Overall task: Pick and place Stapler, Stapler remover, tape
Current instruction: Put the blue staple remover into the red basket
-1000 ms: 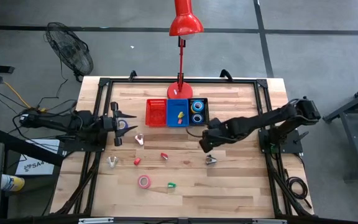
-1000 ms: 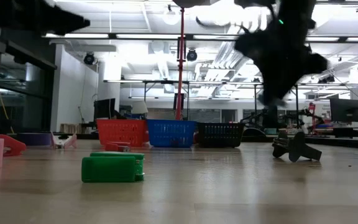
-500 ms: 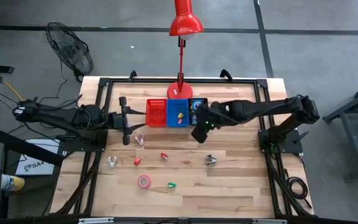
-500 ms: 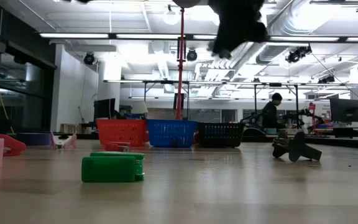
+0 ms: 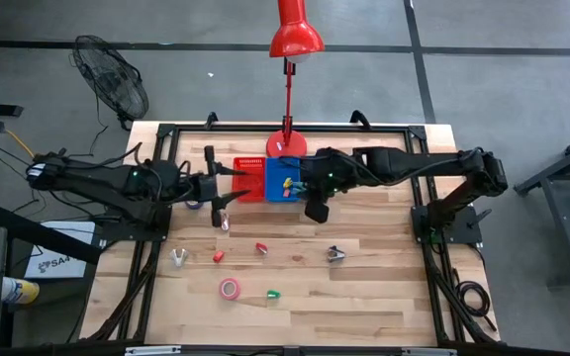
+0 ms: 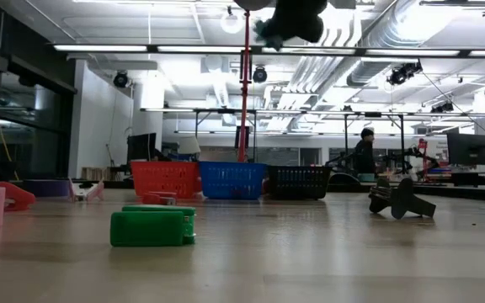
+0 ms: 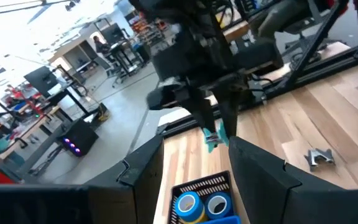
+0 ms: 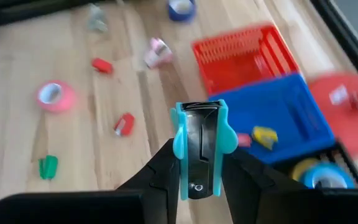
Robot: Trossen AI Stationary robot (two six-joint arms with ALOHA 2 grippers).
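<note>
Sorting is judged partly done. A teal staple remover (image 8: pixel 201 149) is clamped in the right gripper (image 8: pixel 197 163) above the blue bin (image 5: pixel 283 180). Left gripper (image 5: pixel 228 185) jaws parted, empty, over the red bin (image 5: pixel 248 179). Pink tape (image 5: pixel 229 288) remains unplaced on the table (image 5: pixel 384 297).

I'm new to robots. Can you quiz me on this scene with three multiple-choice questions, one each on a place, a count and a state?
1. Where is the pink tape roll? A on the bare table; B inside a bin; C in a gripper.
2. How many bins stand in the row? A two; B three; C five.
3. The right gripper is: A open and empty; B shut on the teal staple remover; C out of view.

Answers:
1. A: it lies on bare wood.
2. B: there is a red bin, a blue bin and a black bin.
3. B: both fingers clamp it.
</note>
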